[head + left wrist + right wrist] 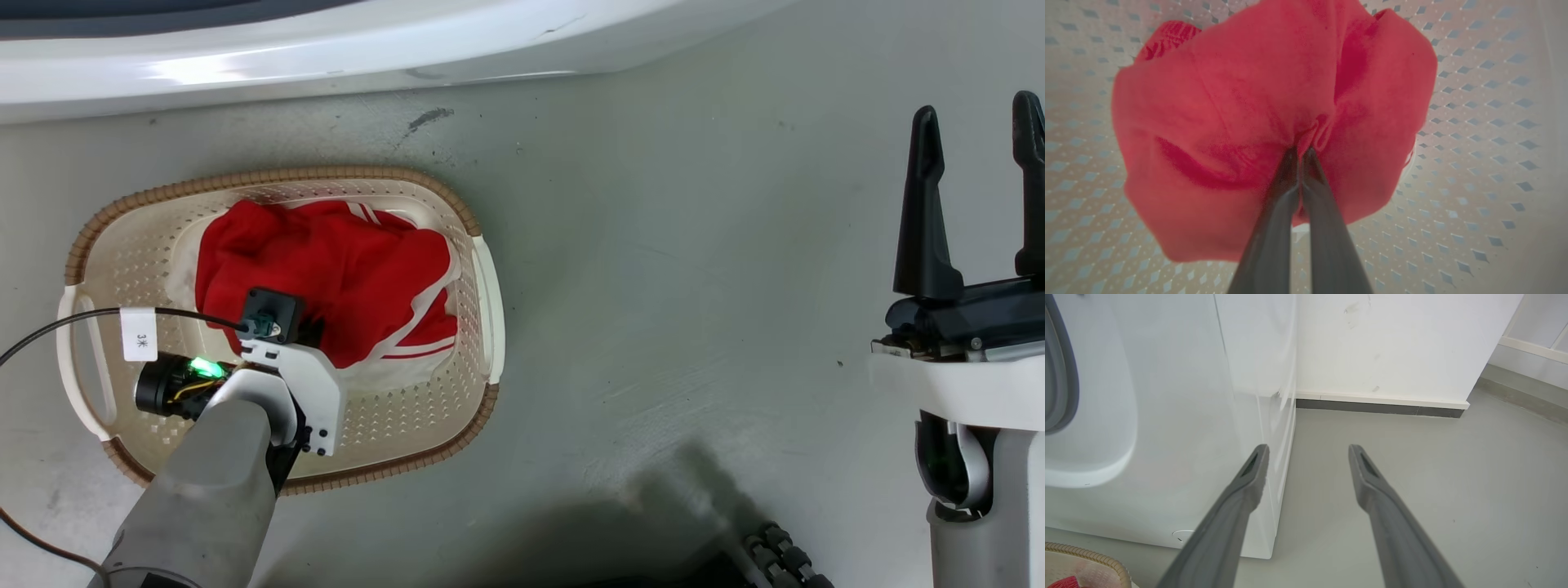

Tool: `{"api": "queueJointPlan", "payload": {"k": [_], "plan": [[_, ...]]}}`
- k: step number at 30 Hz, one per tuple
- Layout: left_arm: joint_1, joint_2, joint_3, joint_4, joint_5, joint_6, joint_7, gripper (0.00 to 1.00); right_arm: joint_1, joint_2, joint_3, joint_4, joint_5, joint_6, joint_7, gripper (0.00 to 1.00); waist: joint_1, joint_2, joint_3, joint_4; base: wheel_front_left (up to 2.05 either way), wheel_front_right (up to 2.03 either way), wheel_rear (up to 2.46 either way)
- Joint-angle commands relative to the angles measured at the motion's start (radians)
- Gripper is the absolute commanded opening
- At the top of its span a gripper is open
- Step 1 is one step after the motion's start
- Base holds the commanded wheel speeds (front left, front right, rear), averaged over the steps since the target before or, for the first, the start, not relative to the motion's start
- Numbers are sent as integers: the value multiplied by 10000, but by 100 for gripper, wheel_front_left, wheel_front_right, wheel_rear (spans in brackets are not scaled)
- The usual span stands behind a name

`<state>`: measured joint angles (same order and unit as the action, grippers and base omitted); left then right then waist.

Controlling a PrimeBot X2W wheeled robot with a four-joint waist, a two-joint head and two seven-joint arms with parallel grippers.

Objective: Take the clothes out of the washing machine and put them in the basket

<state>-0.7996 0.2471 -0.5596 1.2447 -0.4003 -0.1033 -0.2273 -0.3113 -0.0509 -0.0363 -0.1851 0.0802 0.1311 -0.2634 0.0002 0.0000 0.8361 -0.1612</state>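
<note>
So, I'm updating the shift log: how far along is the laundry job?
Done: red clothes lie inside the basket. In hand: the left gripper is shut on a fold of them, not yet released. The right gripper is open and empty near the washing machine. Left: let go; whether more waits inside the machine cannot be told.

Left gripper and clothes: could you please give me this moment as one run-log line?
left gripper: shut on clothes | clothes: inside basket | right gripper: open, empty
</note>
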Motion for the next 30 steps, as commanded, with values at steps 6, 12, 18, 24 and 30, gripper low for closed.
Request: {"api": "queueJointPlan", "payload": {"k": [6, 12, 18, 24, 30], "plan": [[-95, -140, -196, 226, 109, 195, -203, 100, -199, 14, 16, 127, 25, -7, -20, 100, -2, 0, -113, 38, 0, 0, 0], [120, -209, 21, -563, 68, 545, -384, 100, 36, 12, 33, 337, -120, -7, -20, 100, -2, 0, -827, 340, 0, 0, 0], [1297, -108, 869, -2997, 347, 1071, -378, 100, 390, 12, 46, 575, -239, -7, -20, 100, -2, 0, -1779, 648, 0, 0, 0], [2667, -249, 1888, -5012, 942, 1319, -379, 100, 915, 11, 93, 800, -336, -7, -20, 100, -2, 0, -2885, 948, 0, 0, 0], [3706, -570, 3167, -6701, 1327, 1453, -380, 100, 1363, 11, 48, 943, -389, -7, -20, 100, -2, 0, -3725, 1195, 0, 0, 0]]}}
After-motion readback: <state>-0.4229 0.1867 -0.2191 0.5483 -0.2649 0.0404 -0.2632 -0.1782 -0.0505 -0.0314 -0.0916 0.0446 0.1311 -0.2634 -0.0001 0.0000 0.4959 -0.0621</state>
